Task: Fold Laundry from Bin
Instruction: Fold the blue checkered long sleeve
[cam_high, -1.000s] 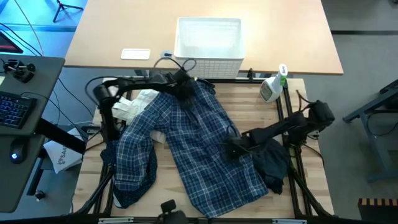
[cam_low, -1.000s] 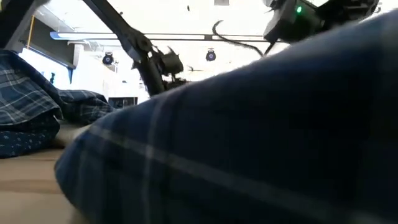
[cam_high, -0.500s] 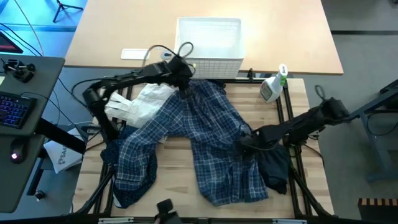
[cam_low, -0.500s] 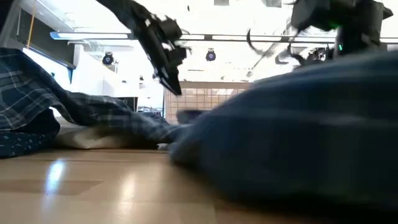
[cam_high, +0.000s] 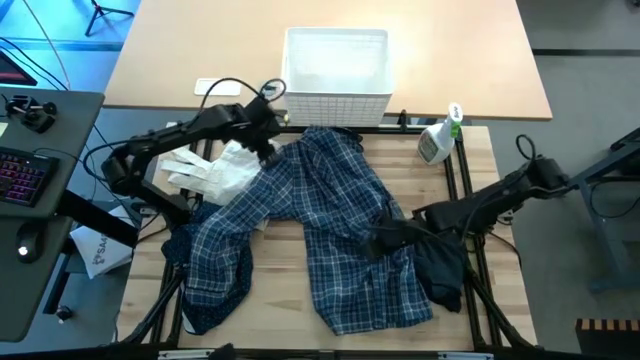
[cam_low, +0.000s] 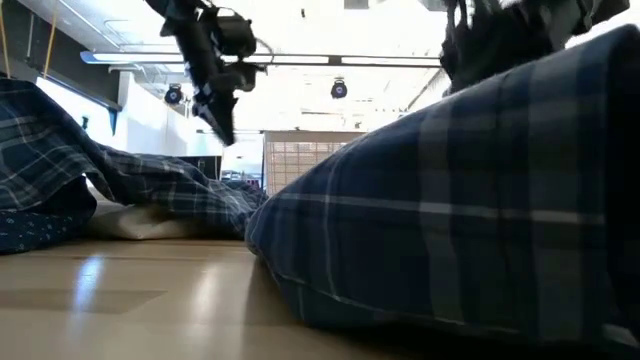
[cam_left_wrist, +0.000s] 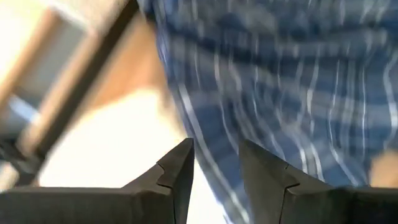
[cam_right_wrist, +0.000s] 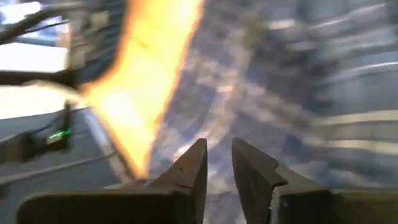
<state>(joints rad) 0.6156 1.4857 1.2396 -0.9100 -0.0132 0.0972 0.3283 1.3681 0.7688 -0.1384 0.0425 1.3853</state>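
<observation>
White lattice plastic bin (cam_high: 336, 62) is sitting empty past the table's far edge, so unloading looks done. Blue-and-white plaid shirt (cam_high: 330, 225) is lying rumpled across the wooden table (cam_high: 285, 295), nothing folded yet. Dark navy piece (cam_high: 445, 268) is waiting beside it. Left gripper (cam_high: 262, 140) is hovering at the collar end, fingers parted, empty. Right gripper (cam_high: 385, 238) is over the shirt's right edge, fingers narrowly apart, gripping nothing.
</observation>
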